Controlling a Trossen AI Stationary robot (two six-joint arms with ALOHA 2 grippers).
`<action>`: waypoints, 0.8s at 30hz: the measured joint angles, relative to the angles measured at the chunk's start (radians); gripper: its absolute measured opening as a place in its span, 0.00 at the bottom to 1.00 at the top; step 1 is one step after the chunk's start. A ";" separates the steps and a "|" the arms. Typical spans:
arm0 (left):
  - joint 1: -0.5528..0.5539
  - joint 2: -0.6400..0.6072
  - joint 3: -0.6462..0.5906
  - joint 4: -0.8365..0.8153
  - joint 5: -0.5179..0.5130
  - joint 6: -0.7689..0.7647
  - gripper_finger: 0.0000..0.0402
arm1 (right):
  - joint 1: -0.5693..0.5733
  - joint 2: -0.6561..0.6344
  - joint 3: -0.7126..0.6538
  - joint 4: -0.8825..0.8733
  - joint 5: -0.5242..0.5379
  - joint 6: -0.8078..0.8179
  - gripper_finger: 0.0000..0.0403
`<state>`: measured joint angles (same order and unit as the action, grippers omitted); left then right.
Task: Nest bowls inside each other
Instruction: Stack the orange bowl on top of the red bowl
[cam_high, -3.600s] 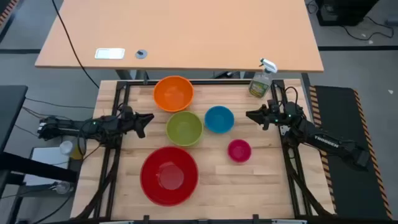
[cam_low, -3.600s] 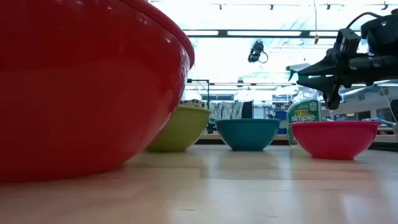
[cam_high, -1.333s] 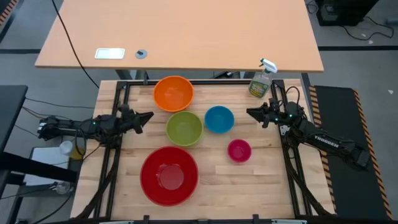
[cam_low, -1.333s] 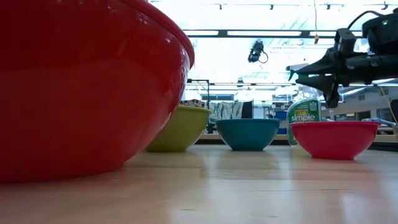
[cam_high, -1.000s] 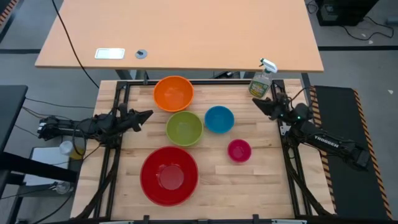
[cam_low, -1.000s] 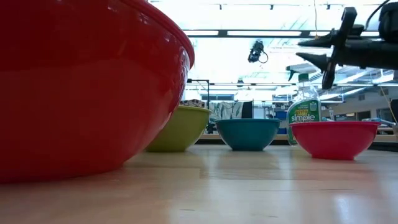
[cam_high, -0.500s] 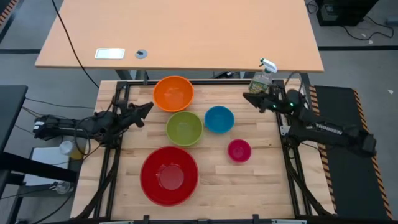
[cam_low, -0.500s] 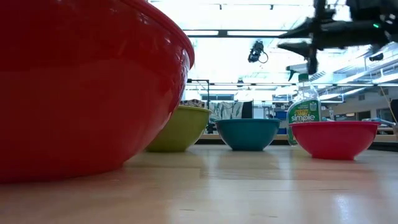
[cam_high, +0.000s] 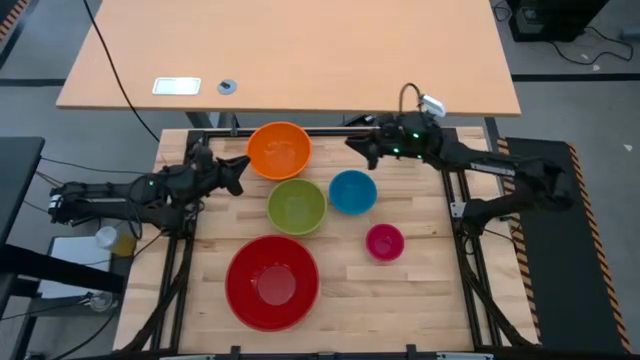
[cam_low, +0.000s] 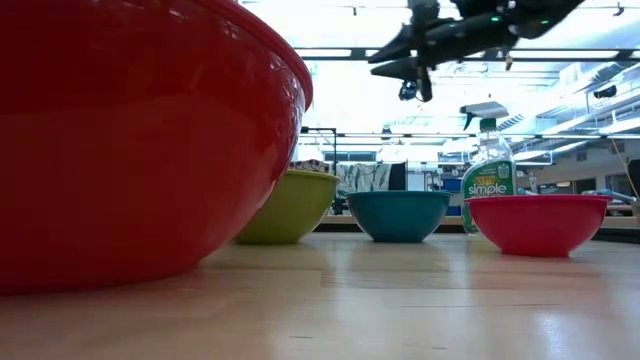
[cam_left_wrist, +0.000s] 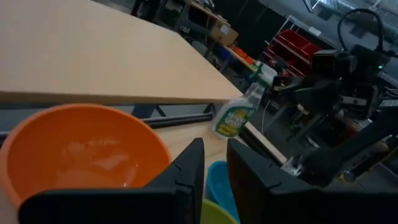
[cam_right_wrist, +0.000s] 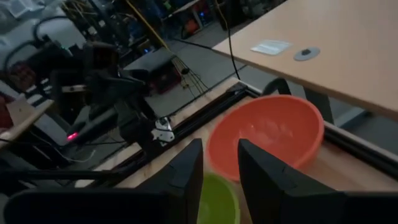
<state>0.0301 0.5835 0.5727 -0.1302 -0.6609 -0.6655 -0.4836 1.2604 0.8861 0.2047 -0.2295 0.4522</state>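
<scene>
Five bowls rest on their bases on the wooden table, apart from one another: orange (cam_high: 279, 150) at the far side, lime green (cam_high: 296, 206) and blue (cam_high: 352, 191) in the middle, pink (cam_high: 384, 242) toward the right, and the large red one (cam_high: 271, 282) near the front. My left gripper (cam_high: 240, 165) hovers slightly open just left of the orange bowl (cam_left_wrist: 81, 149), pointing at it. My right gripper (cam_high: 358, 145) hangs open high in the air beyond the blue bowl, level, pointing left toward the orange bowl (cam_right_wrist: 267, 140). Neither holds anything.
A green-tinted spray bottle (cam_low: 490, 170) stands at the table's far right corner, mostly under my right arm in the high view. A tan desk (cam_high: 290, 50) lies beyond the far edge. Black frame rails (cam_high: 180, 250) run along the table's left and right sides.
My right gripper has risen and swung from the right edge beside the spray bottle toward the far left, to just beyond the blue bowl. My left gripper has risen and moved toward the orange bowl. No bowl has moved.
</scene>
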 joint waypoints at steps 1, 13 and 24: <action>0.001 -0.001 0.009 -0.011 0.000 0.000 0.18 | 0.002 0.026 0.023 -0.001 0.000 -0.004 0.27; 0.031 0.035 0.132 -0.099 0.035 -0.008 0.18 | 0.018 0.223 0.228 -0.012 -0.003 -0.039 0.27; 0.154 0.085 0.253 -0.362 0.040 -0.083 0.18 | 0.029 0.390 0.441 -0.358 0.154 -0.157 0.30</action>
<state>0.1837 0.6689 0.8253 -0.4925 -0.6205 -0.7484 -0.4543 1.6500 1.3267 -0.1529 -0.0753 0.2951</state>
